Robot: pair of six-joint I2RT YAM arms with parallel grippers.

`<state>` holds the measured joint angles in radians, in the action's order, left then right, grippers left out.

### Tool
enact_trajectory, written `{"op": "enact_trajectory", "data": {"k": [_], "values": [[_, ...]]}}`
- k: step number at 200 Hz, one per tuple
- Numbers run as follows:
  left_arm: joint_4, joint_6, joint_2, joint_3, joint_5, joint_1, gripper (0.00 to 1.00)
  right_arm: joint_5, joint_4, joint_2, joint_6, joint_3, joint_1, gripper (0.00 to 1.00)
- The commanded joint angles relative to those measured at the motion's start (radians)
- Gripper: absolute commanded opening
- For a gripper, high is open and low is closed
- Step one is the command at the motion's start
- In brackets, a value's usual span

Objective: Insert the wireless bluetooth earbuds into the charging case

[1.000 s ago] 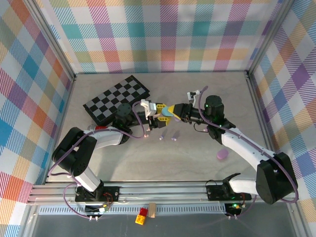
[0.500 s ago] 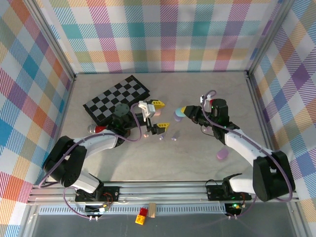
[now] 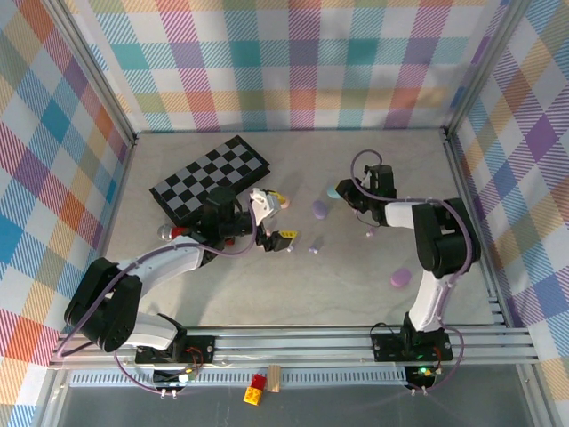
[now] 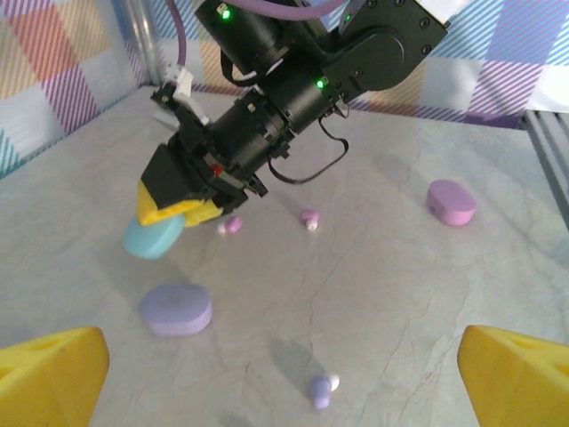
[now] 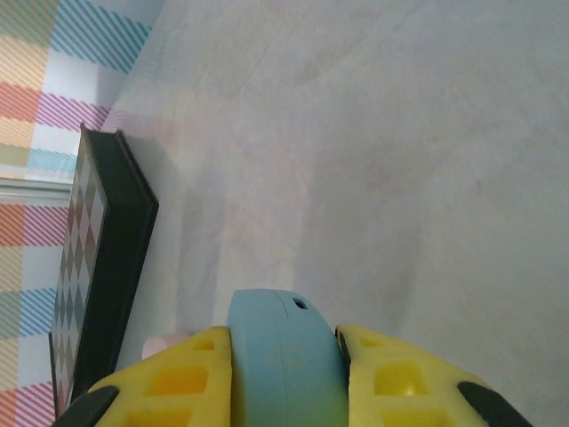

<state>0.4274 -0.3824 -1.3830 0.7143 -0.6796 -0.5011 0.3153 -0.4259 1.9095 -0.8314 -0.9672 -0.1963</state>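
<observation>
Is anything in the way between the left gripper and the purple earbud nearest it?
Nothing visible. The purple earbud lies on bare table just ahead of the left gripper's open fingers. The purple case sits off to one side; the right gripper holds the teal case farther back.

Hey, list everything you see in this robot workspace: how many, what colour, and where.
chequered board: one, black and grey, back left of table.
teal oval charging case: one, teal, gripped at rear centre.
lilac oval case: one, lilac, lying at table centre.
pink-purple oval case: one, pink-purple, lying front right.
tiny stemmed earbuds: at least five, purple and pink, loose on the table.
small toy block: one, red and yellow, beyond the table's near edge.
left arm's fingers: two, yellow, wide open, empty.
right arm's fingers: two, yellow, shut on the teal case.
</observation>
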Motion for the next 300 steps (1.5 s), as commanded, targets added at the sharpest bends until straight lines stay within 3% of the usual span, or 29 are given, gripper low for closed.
{"op": "enact_trajectory", "data": {"k": [1,51,103,136,160,199,247,300], "values": [[-0.036,-0.004,-0.013,0.033,-0.017,0.058,1.0,-0.001,-0.051,0.062,-0.035,-0.066,0.008,0.18],[-0.105,-0.072,-0.055,0.088,0.028,0.113,1.0,0.007,0.011,0.172,-0.046,-0.17,0.009,0.26],[-0.133,-0.052,-0.07,0.112,0.045,0.115,1.0,-0.048,0.164,0.09,0.073,-0.188,0.008,0.61],[-0.079,0.023,-0.055,0.08,0.077,0.116,1.0,-0.087,0.307,-0.035,0.194,-0.152,0.005,0.7],[-0.02,0.088,-0.042,0.048,0.085,0.121,1.0,-0.122,0.45,-0.105,0.364,-0.152,-0.028,0.72],[-0.022,0.114,-0.014,0.031,0.1,0.132,1.0,-0.327,0.763,-0.119,0.681,-0.264,-0.178,0.76],[-0.024,0.122,-0.011,0.027,0.091,0.141,1.0,-0.391,0.836,-0.028,0.792,-0.337,-0.305,0.76],[-0.056,0.094,0.022,0.013,0.112,0.142,1.0,-0.452,0.877,0.061,0.815,-0.394,-0.33,0.7]]}}
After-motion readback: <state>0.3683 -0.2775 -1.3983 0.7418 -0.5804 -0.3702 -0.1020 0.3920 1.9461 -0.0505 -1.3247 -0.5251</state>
